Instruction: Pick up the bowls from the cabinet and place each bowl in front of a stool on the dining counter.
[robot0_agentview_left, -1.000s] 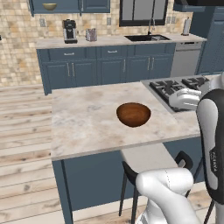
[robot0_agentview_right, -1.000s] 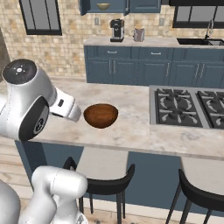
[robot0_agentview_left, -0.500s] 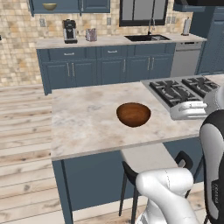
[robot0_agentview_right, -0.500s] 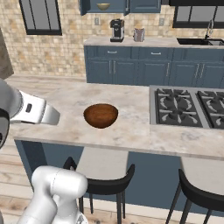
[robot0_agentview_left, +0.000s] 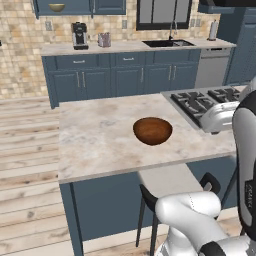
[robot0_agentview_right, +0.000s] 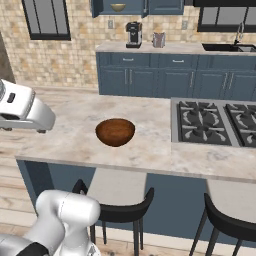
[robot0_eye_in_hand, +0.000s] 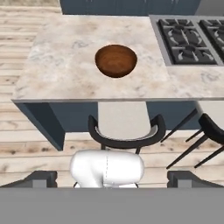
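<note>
The reddish-brown bowl (robot0_agentview_left: 152, 131) sits upright on the dining table (robot0_agentview_left: 95, 135), right in front of a stool (robot0_eye_in_hand: 126, 134). The olive bowl (robot0_agentview_right: 118, 7) waits in the far cabinet (robot0_agentview_right: 131, 6). Tool (robot0_eye_in_hand: 107, 186) apart, holding nothing: approach the shelf level, grip its rim squarely

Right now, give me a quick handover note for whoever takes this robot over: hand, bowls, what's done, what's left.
Hand: open, holding nothing, looking down at the counter from the stool side.
Brown bowl: on the dining counter, in front of a stool. Done.
Beige bowl: in the wall cabinet across the kitchen.
Left: fetch the beige bowl and set it in front of the other stool, by the cooktop.
</note>
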